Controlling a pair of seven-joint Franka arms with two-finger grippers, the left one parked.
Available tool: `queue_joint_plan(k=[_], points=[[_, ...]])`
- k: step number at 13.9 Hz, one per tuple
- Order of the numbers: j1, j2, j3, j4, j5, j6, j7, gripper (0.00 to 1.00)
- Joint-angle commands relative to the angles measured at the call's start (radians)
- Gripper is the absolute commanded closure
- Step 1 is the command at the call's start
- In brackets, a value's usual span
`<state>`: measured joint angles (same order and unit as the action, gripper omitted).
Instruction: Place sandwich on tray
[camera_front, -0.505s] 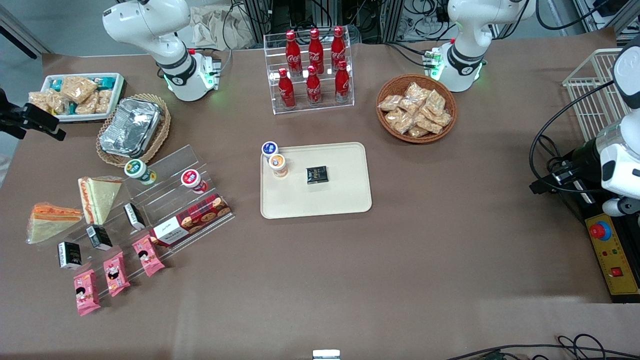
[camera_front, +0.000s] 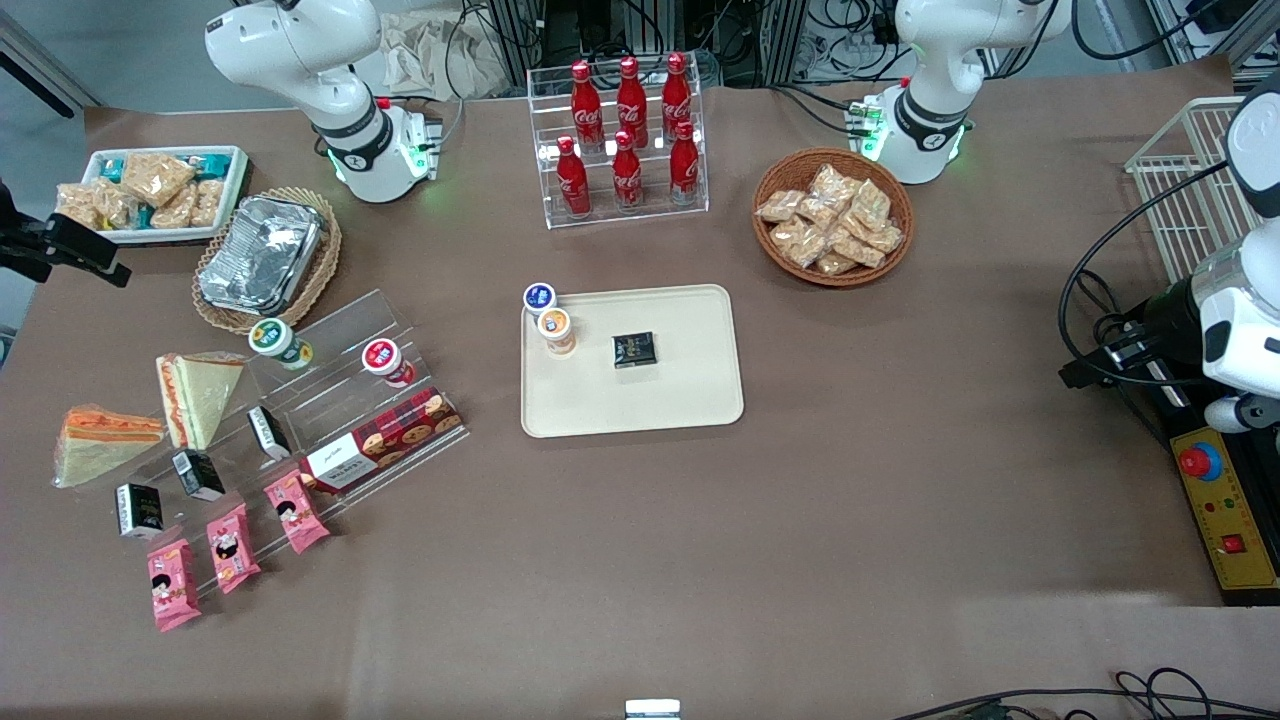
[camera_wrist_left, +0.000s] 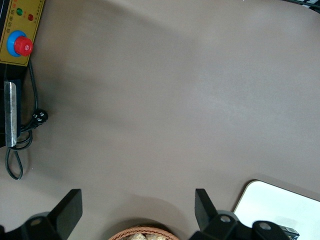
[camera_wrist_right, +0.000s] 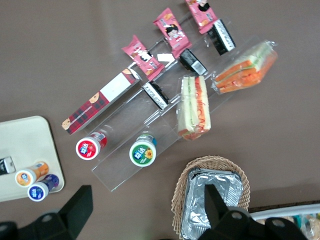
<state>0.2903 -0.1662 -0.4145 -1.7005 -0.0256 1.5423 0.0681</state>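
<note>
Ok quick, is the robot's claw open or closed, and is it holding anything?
Gripper: open and empty, hovering high above the foil container, not yet at the sandwich.

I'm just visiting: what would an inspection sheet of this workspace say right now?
Surface: brown table, flat.
Job's things: clear-wrapped orange-filled wedge sandwich lies on the clear acrylic stand toward the working arm's end; cream rectangular plastic tray already holds two small cups and a black packet.
Clutter: white-faced wedge sandwich, clear acrylic stand, pink snack packs, foil container, red cola bottles, wicker basket of snacks.
Grippers: working hand open, high above the foil container, holding nothing.
Cables: black loops by the parked arm.
Surroundings: red stop button.
</note>
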Motion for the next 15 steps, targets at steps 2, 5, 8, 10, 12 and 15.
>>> queue_joint_plan(k=[2, 5, 8, 10, 12, 15], points=[[-0.008, 0.027, -0.030, 0.016, -0.005, -0.001, 0.135, 0.01], [0.000, 0.030, -0.027, 0.012, -0.005, 0.018, 0.312, 0.01], [-0.002, 0.040, -0.027, 0.012, -0.008, 0.038, 0.277, 0.01], [-0.011, 0.045, -0.038, 0.015, -0.010, 0.053, 0.026, 0.01], [-0.010, 0.063, -0.087, 0.016, -0.005, 0.068, -0.297, 0.01], [-0.010, 0.070, -0.133, 0.015, -0.007, 0.081, -0.547, 0.01]])
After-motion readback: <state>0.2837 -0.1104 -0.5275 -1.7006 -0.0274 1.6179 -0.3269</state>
